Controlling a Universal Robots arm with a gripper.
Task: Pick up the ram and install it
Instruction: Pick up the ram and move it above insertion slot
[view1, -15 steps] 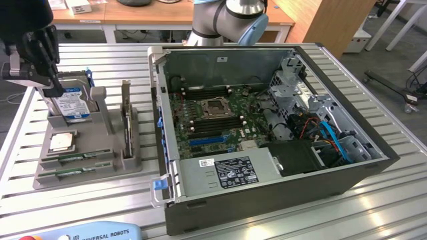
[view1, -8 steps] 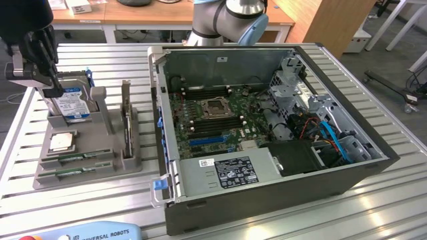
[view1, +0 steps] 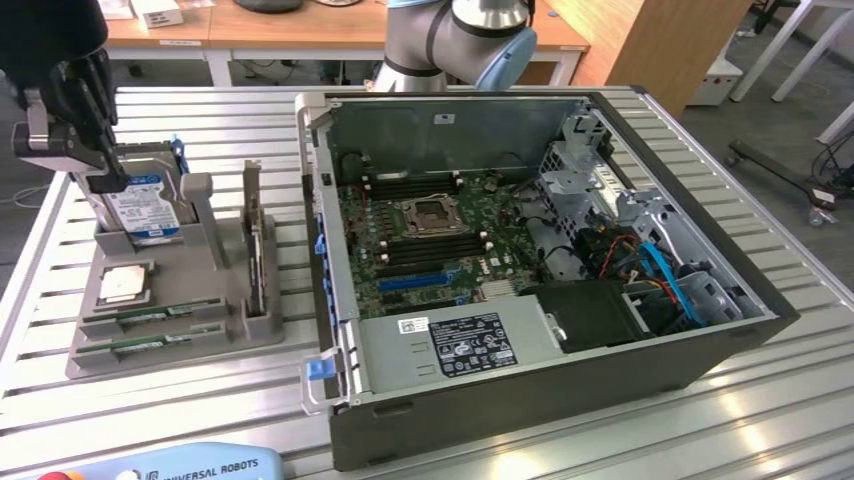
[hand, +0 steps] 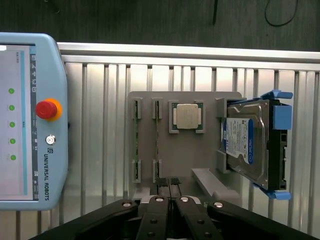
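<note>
A robotics lab or test workshop: a Universal Robots arm stands at the far edge of a counter of ribbed aluminium slats, its black hand over a grey parts fixture. An opened desktop computer case and a blue teach pendant with a red stop button lie there; wooden desks stand behind

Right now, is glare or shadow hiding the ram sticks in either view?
Exterior view: even light, both ram sticks readable in the grey holder; glare sits on the table slats at the exterior view's right. Wrist view: bright bands on the slats behind the holder, sheen on the processor, ram sticks edge-on and dim, no shadow across them.
</note>
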